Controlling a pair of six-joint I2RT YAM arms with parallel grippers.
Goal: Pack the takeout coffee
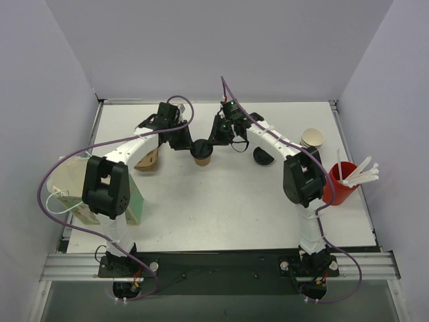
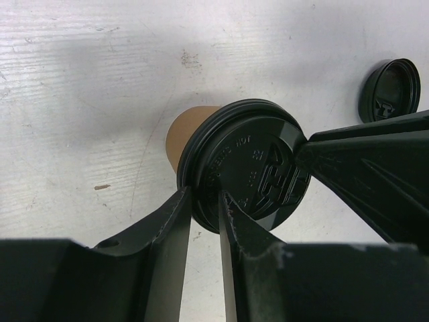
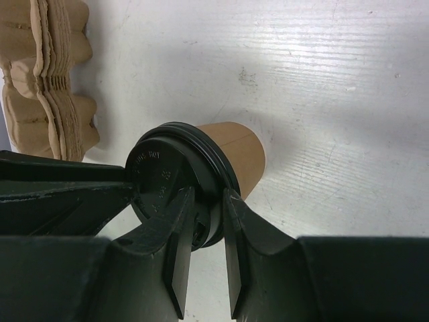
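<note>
The takeout coffee, a brown paper cup (image 1: 202, 159) (image 2: 184, 127) (image 3: 238, 151) under a black lid (image 2: 248, 168) (image 3: 161, 178), stands upright mid-table toward the back. My left gripper (image 1: 190, 145) (image 2: 204, 201) reaches in from the cup's left, shut on the lid's rim, one finger against the outer edge and the other on the lid's top. From the opposite side my right gripper (image 1: 213, 143) (image 3: 208, 198) is shut on the rim too, one finger on top and one outside. Each wrist view shows the other gripper's finger touching the lid.
A spare black lid (image 1: 263, 157) (image 2: 389, 90) lies right of the cup. A stack of tan pulp cup carriers (image 1: 147, 161) (image 3: 47, 80) sits to its left. Cream cups (image 1: 312, 139) and a red cup of white sticks (image 1: 340, 184) stand at the right edge. A green paper bag stands at the left.
</note>
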